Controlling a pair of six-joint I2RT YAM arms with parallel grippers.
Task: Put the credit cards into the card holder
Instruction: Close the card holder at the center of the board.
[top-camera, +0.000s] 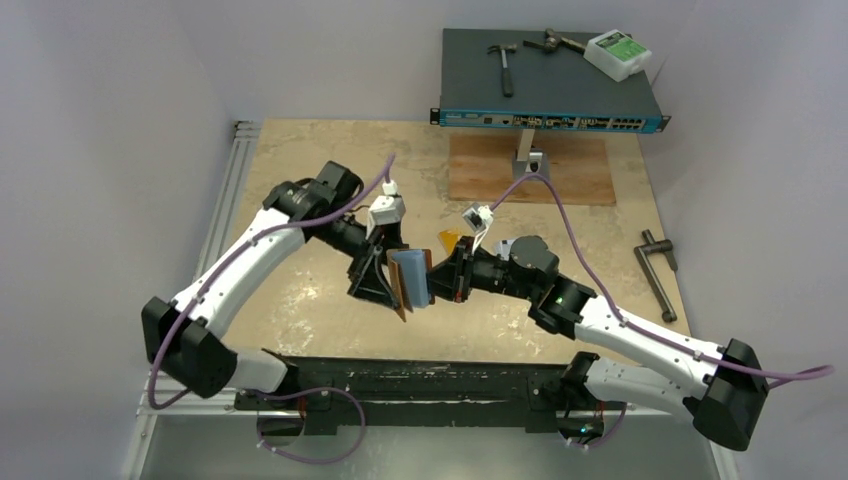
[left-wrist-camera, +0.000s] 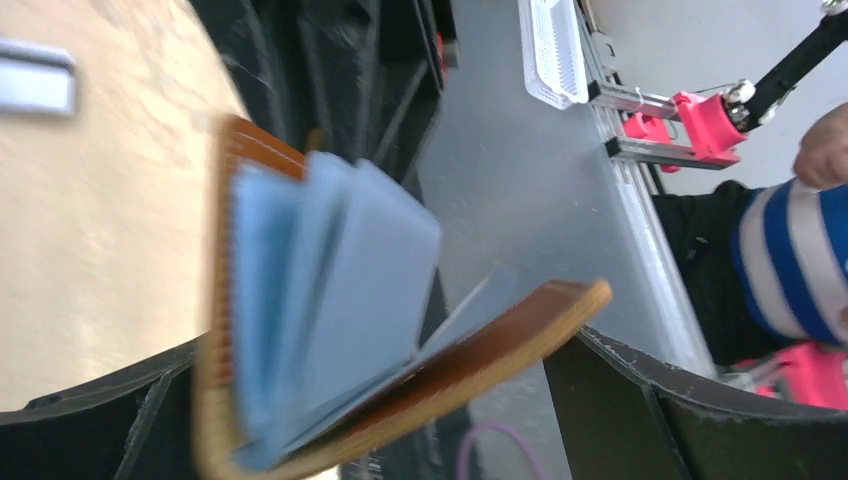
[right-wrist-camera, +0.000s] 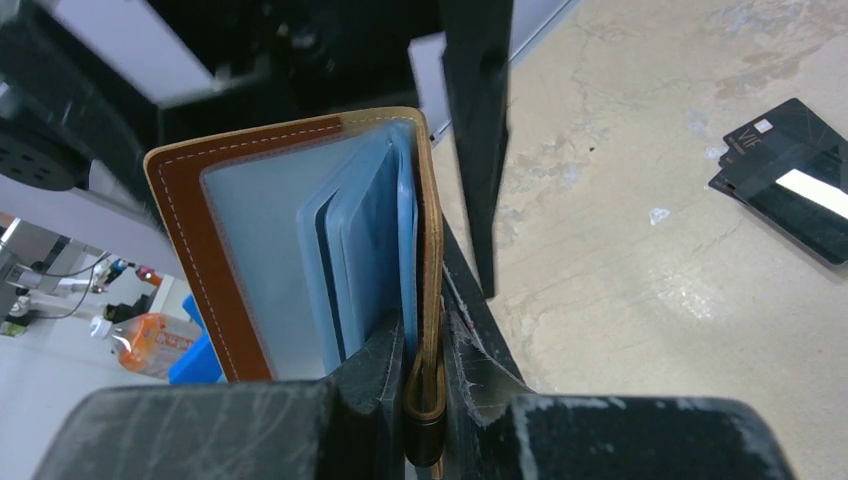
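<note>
**Top external view.** The small brown leather card holder (top-camera: 411, 280), light blue inside, stands on edge between the two arms over the middle of the tan mottled table (top-camera: 300, 310). The left gripper (top-camera: 378, 280) is spread wide just to its left, and the right gripper (top-camera: 445, 278) meets it from the right. A gold-orange plastic card (top-camera: 448, 240) lies just behind them.

**Left wrist view.** The card holder (left-wrist-camera: 330, 300) hangs open with its blue sleeves fanned. It sits between the left gripper's parted black fingers (left-wrist-camera: 90, 420). Contact cannot be told.

**Right wrist view.** The right gripper (right-wrist-camera: 425, 400) is clamped on one brown cover of the card holder (right-wrist-camera: 270, 250), beside the snap tab. Black rectangular plastic cards (right-wrist-camera: 790, 175), one showing a pale stripe, lie overlapped on the table, well apart to the right.
</note>
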